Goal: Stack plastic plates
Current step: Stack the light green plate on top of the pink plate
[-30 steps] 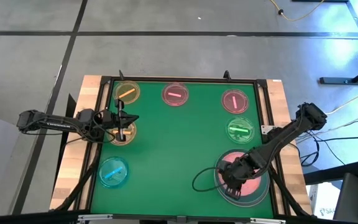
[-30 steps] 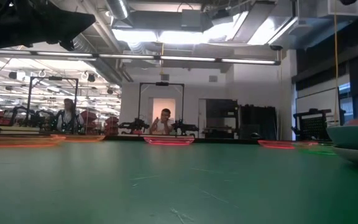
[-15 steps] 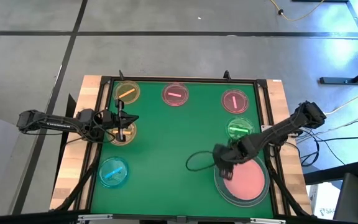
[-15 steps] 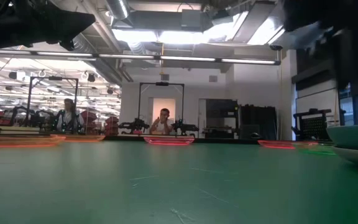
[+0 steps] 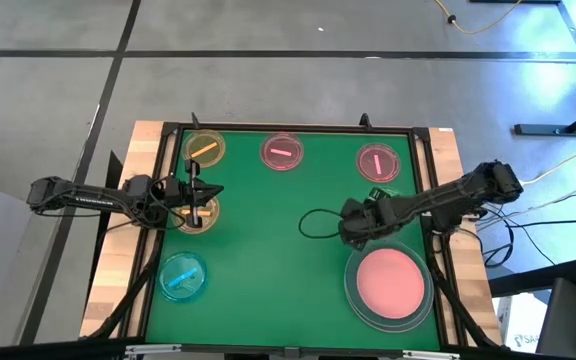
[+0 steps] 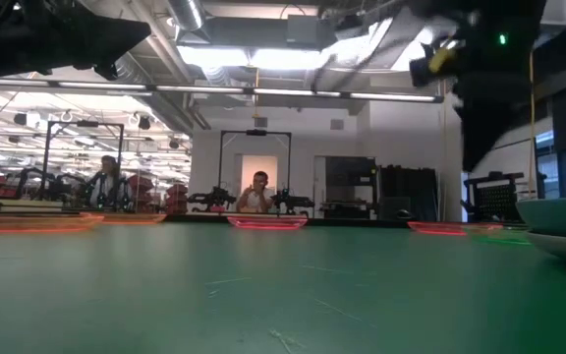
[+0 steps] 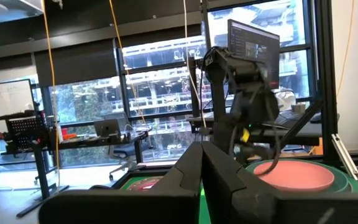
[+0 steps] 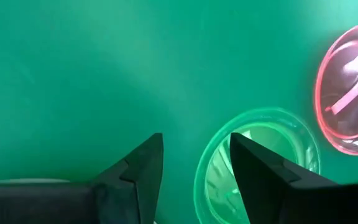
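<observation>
My right gripper (image 5: 356, 228) (image 8: 194, 158) is moving, open, above the green mat, its fingers just beside the small green plate (image 8: 260, 158), which my arm mostly hides in the high view (image 5: 389, 199). Toward the near right, the medium pink plate (image 5: 391, 281) lies inside a large grey plate (image 5: 356, 300). Lying flat on the mat are small plates: yellow (image 5: 204, 148), pink (image 5: 281, 152), another pink (image 5: 378, 162) (image 8: 352, 93) and blue (image 5: 182, 276). My left gripper (image 5: 196, 205) (image 7: 201, 163) waits shut over another yellow plate (image 5: 206, 214).
A raised dark frame (image 5: 288, 129) borders the green mat, with wooden table strips (image 5: 120, 250) outside it. The mat's middle (image 5: 278, 240) is bare. A black cable loop (image 5: 313, 225) hangs by my right gripper. In the low view, people (image 6: 256, 192) sit in the room far behind the table.
My right gripper moved away from above the stacked pink plate at the near right and travelled toward the far edge, still moving as it neared the green plate. The pink plate stayed inside the large plate. My left arm kept still.
</observation>
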